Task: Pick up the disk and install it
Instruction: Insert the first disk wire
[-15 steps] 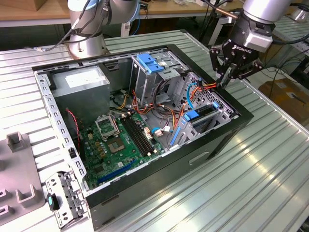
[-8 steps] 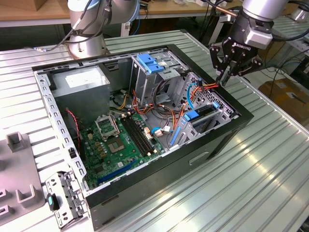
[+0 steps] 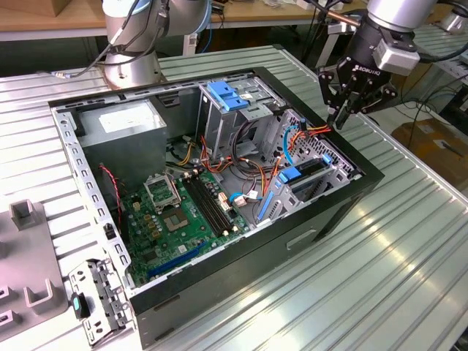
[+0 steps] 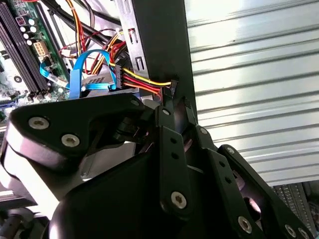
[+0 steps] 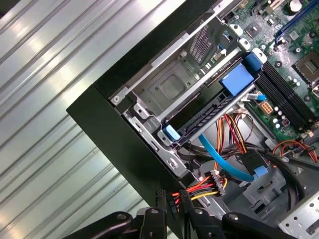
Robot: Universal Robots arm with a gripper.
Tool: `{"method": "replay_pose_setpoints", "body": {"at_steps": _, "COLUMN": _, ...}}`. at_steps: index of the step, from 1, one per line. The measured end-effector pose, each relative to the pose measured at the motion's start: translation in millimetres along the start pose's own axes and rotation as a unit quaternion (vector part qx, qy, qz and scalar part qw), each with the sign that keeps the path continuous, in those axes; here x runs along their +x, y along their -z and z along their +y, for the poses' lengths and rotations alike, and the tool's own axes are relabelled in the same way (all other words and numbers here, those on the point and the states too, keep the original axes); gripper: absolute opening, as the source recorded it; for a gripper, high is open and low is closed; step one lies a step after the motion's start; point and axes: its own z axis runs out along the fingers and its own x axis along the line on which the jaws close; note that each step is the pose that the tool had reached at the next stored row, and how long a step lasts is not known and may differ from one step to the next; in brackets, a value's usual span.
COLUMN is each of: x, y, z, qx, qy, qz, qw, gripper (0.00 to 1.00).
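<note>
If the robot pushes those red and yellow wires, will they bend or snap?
Probably bend: the red and yellow wires curve loosely, so they look floppy and light. Their black plug looks stiffer, likely hard plastic. Joined to that plug beside the gripper, they may tug back rather than slide away.

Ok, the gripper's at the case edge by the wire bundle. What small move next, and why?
Probably a small move down to the wires' plug, then closing on it. The gripper sits right at the case wall, against the plug on the red, yellow and black wires. The disk with its blue rails lies in the bay, right of the exterior view's middle. Moving sideways from here could snag those wires.
</note>
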Motion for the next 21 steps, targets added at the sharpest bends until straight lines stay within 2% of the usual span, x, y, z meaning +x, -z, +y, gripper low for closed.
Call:
{"method": "replay_pose_setpoints", "body": {"at_steps": 5, "x": 0.2, "y": 0.0, "z": -0.1, "qx": 0.0001, "qy": 0.004, "qz": 0.0, "qw": 0.99999, "gripper": 0.25}}
{"method": "replay_pose_setpoints", "body": {"at_steps": 7, "x": 0.5, "y": -0.1, "z": -0.5, "qx": 0.0006, "qy": 0.018, "qz": 0.0002, "qw": 0.99983, "gripper": 0.25}}
{"method": "replay_pose_setpoints", "body": {"at_steps": 9, "x": 0.6, "y": -0.4, "z": -0.5, "qx": 0.0013, "qy": 0.041, "qz": 0.0004, "qw": 0.99917, "gripper": 0.25}}
{"method": "replay_pose_setpoints", "body": {"at_steps": 10, "x": 0.6, "y": -0.9, "z": -0.5, "qx": 0.0017, "qy": 0.055, "qz": 0.0005, "qw": 0.99851, "gripper": 0.25}}
{"method": "replay_pose_setpoints", "body": {"at_steps": 13, "x": 0.5, "y": -2.1, "z": -0.5, "qx": 0.0031, "qy": 0.078, "qz": 0.0002, "qw": 0.99696, "gripper": 0.25}}
{"method": "replay_pose_setpoints", "body": {"at_steps": 17, "x": 0.0, "y": -4.3, "z": -0.2, "qx": 0.005, "qy": 0.09, "qz": 0.0003, "qw": 0.99595, "gripper": 0.25}}
{"method": "replay_pose_setpoints", "body": {"at_steps": 18, "x": 0.0, "y": -4.9, "z": -0.2, "qx": 0.0053, "qy": 0.094, "qz": 0.0005, "qw": 0.99554, "gripper": 0.26}}
{"method": "replay_pose_setpoints", "body": {"at_steps": 19, "x": 0.0, "y": -5.5, "z": -0.2, "qx": 0.0057, "qy": 0.099, "qz": 0.0009, "qw": 0.9951, "gripper": 0.32}}
{"method": "replay_pose_setpoints", "body": {"at_steps": 21, "x": -0.1, "y": -7.6, "z": -0.2, "qx": 0.0065, "qy": 0.106, "qz": 0.0016, "qw": 0.99429, "gripper": 0.32}}
